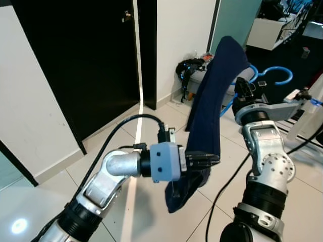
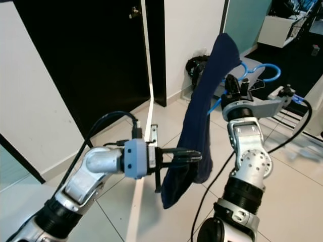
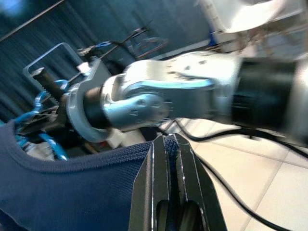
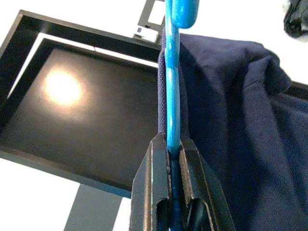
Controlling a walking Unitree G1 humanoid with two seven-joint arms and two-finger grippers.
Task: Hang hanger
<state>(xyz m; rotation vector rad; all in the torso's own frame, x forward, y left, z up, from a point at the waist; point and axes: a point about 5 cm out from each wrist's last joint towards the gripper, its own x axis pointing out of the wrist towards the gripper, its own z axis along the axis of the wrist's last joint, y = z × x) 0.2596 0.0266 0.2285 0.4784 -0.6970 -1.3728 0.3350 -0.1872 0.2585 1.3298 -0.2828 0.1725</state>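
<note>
Hanger [image 1: 272, 75], a bright blue plastic one with a smooth rounded bar and curving loops, is held up in the air on the robot's right, its bar clamped between the two black fingers of the right end effector [image 4: 174, 144], as the right wrist view shows plainly. Draped over it is a dark navy garment [image 1: 209, 106] of soft knitted cloth with a ribbed edge, hanging in a long fold from the hanger's shoulder toward the tiled floor [image 1: 151, 201]. The left end effector [image 1: 214, 159] is clenched on the lower part of that garment, its fingers pressed together with the cloth's hem caught between them in the left wrist view. As I judge it, the step in hand is dressing or steadying the garment on the hanger while both arms carry it, with the hanging itself not yet done; no rail or hook is clearly identifiable, though a pale rack-like frame [image 1: 303, 116] stands at the right edge. The next move likely calls for keeping hold of the cloth on the left and drawing it open around the hanger's free end. The cloth is limp and could slide on the slick plastic. Behind stand a glossy black door [image 1: 86, 65] and white walls.
</note>
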